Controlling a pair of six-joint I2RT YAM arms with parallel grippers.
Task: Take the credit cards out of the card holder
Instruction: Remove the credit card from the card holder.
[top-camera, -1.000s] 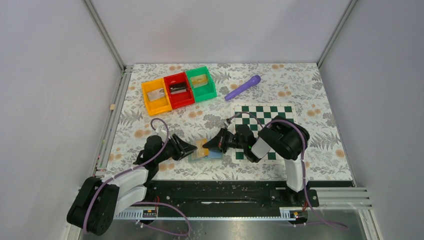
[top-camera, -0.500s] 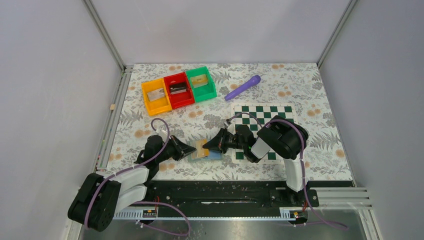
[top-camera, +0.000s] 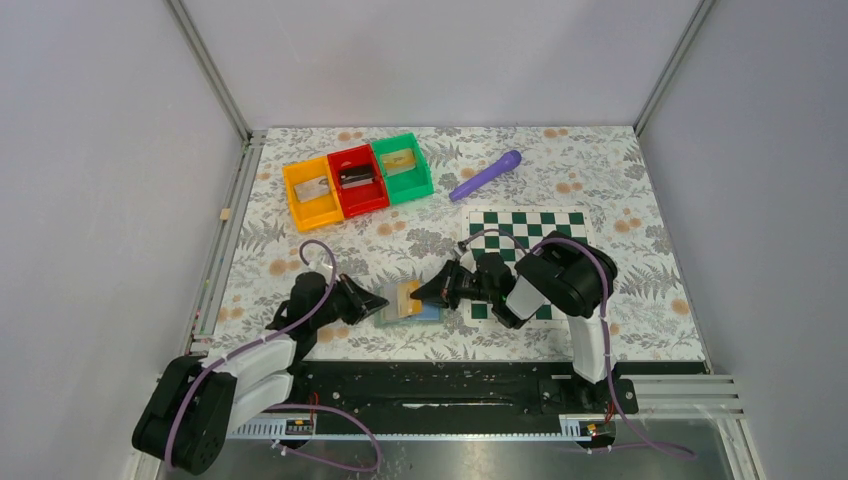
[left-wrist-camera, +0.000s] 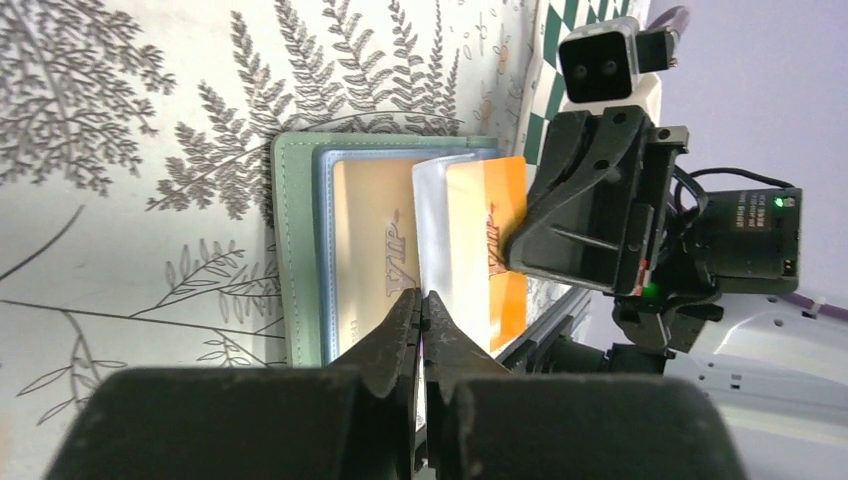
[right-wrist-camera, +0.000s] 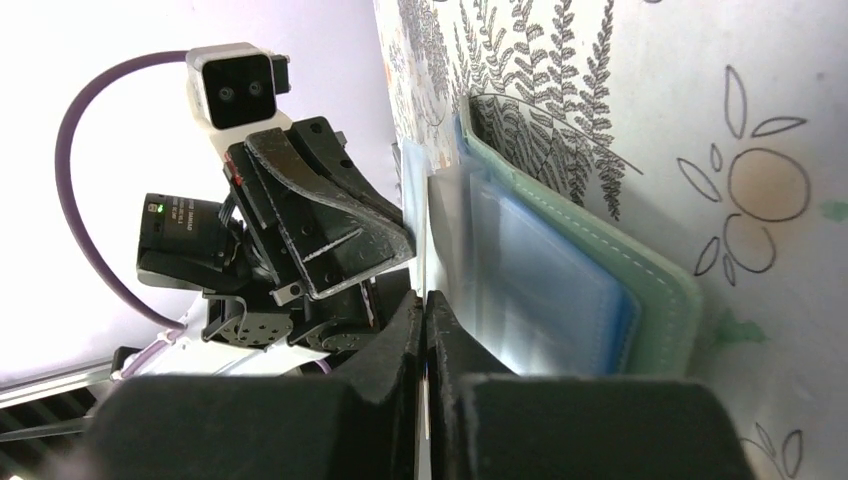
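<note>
1. The card holder (top-camera: 405, 302) lies spread open at lower centre of the overhead view, between the two arms.
2. The right gripper (top-camera: 418, 295) has edged down-right over it, and the orange card (left-wrist-camera: 490, 250) sits partway out. Extraction is under way.
3. The left gripper (left-wrist-camera: 422, 298) has its jaws together, at the holder's left edge. The right jaws are together too, perhaps nipping that card, but the view is too edge-on to be sure.

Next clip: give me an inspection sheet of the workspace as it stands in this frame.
Surface: table, floral cover, lying flat.
Job's things: card holder spread open; tan card in its pocket; orange card over the clear sleeve.
Clutter: orange bin, red bin, green bin, purple cylinder, chessboard.
Grippers: left gripper closed at the holder's edge; right gripper closed, apparently on the orange card.
Cables: purple cables loop over both arms.
Surroundings: grey walls; nothing else seen.
</note>
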